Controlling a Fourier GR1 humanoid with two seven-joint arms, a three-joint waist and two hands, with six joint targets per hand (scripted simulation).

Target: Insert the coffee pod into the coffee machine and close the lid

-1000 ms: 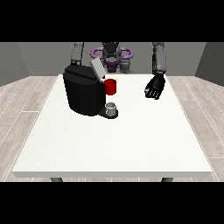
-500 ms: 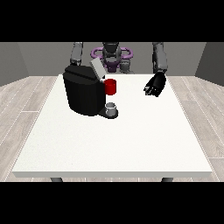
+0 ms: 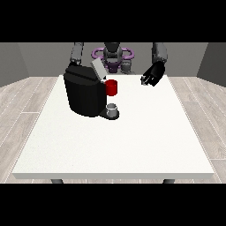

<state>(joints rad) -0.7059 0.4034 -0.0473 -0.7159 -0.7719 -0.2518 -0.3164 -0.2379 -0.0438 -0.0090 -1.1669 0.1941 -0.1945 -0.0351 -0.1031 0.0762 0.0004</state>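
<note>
Front view: coffee machine (image 3: 84,95) on the table, lid (image 3: 98,69) up, one hand out over the far edge.

I see a grey thing (image 3: 112,108) on the machine's black base, low at its front; I can't tell if it's the pod. A red thing at the machine (image 3: 111,87) sits just above that grey thing. The lid is tilted open at the machine's top. All of this lies well to the side of the hand at the view's right (image 3: 152,74), toward view left and nearer the camera. That hand hangs above the white table (image 3: 132,145) near the far edge, holding nothing, fingers looking curled in. I can't see the other hand; its arm (image 3: 77,53) runs down behind the machine.
</note>
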